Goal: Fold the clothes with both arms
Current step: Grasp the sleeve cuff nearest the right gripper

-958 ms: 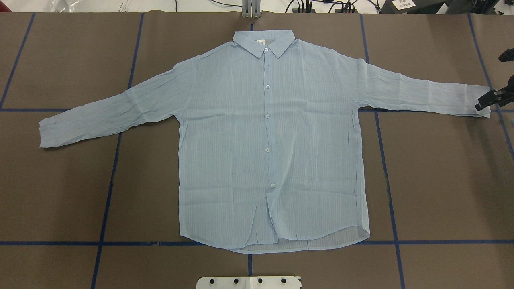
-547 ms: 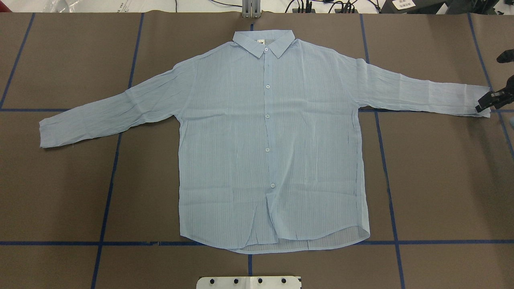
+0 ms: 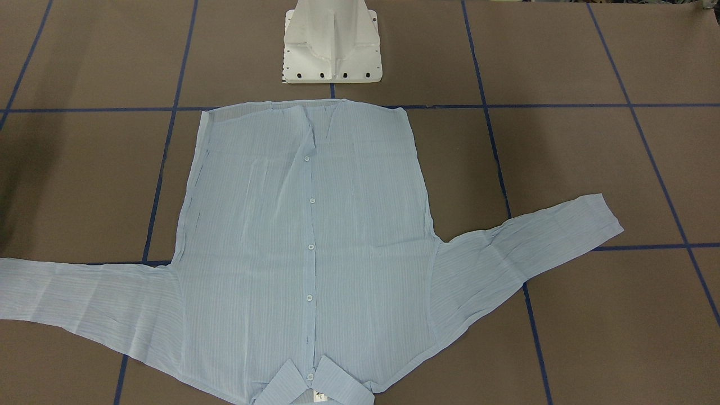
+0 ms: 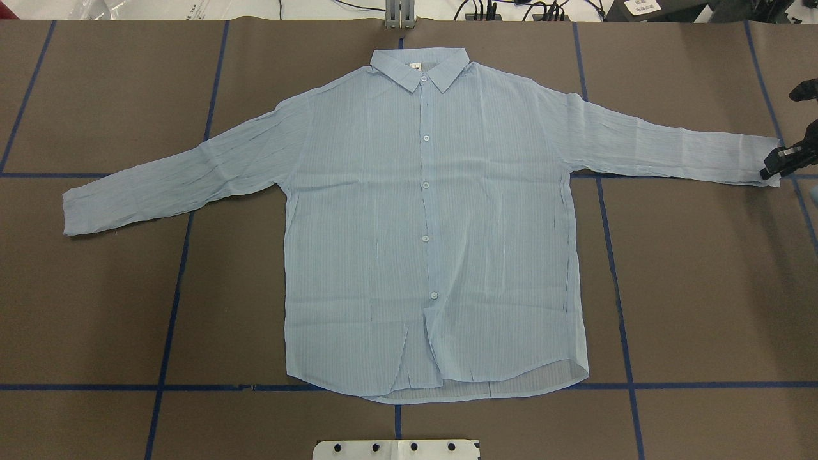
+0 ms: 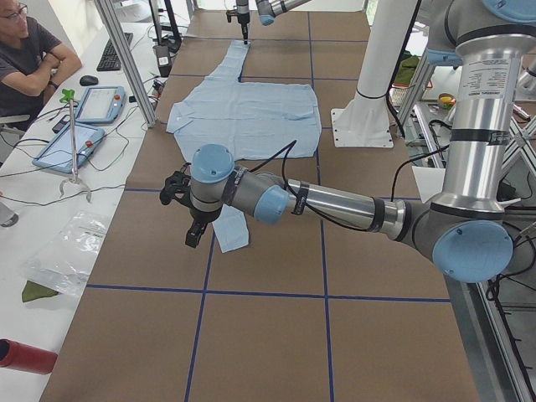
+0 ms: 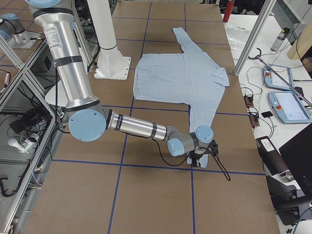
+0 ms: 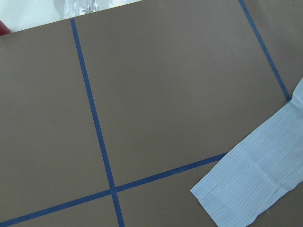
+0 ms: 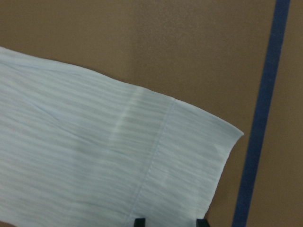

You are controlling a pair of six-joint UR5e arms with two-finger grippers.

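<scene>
Shirt (image 3: 304, 225) flat on table (image 3: 562, 169) in front cam, sleeves out sideways | ovhd: right gripper (image 4: 776, 163) at R cuff (image 4: 760, 167), sleeve runs inward from it | L-side cam: left gripper (image 5: 191, 211) just by L cuff (image 5: 231, 228), jaws can't tell | R wrist: fingertips (image 8: 140, 223) apart, astride cuff

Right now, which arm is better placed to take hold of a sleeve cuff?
Right. The right pincer is open, with the right-side cuff between its tips. The left pincer hangs beside the left-side cuff, not over it.
</scene>
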